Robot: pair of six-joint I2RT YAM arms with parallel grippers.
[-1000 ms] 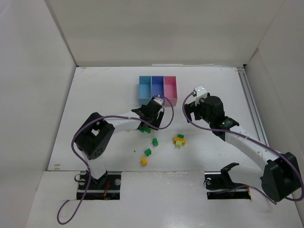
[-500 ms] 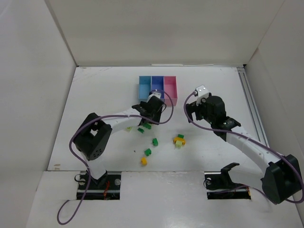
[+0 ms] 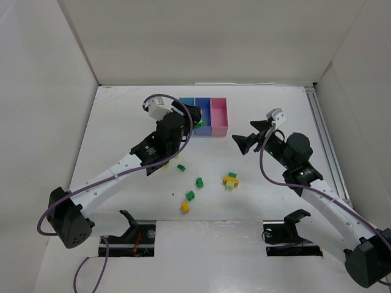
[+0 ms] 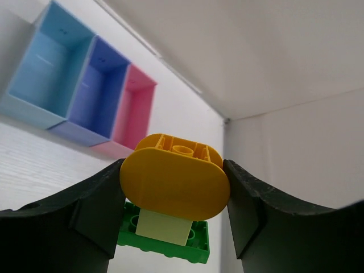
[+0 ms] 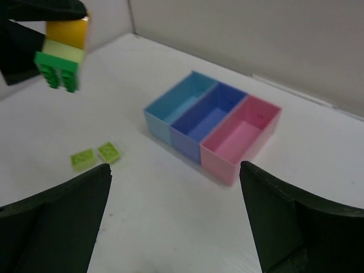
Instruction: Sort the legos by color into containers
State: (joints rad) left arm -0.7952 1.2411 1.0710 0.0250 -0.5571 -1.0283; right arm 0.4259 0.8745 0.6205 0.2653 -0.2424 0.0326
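Your bench (image 3: 122,134) carries everything. The containers (image 5: 211,116), 3 bins joined in a row (lt blue, purple, pink), sit straight ahead of your right hand (image 5: 174,166). Its fingers are spread wide w/ nothing btwn them.

Your left hand (image 4: 174,187) is clamped on a lego stack (image 5: 61,54): the yellow-orange top piece is pinched btwn the fingers, w/ a lime piece under it and a dark green plate at the bottom. The stack is up off the bench, w/ the bins below and to the right of that hand. From above, the left hand overlaps the lt blue bin.

Loose legos lie behind the left hand, toward the arm bases:
- 2 lime bricks (image 5: 83,159) side by side
- 3 dark green bricks (image 3: 199,182)
- 1 loose orange brick (image 3: 185,207)
- a small cluster (image 3: 230,179) of green, orange and lime, closer to your right hand
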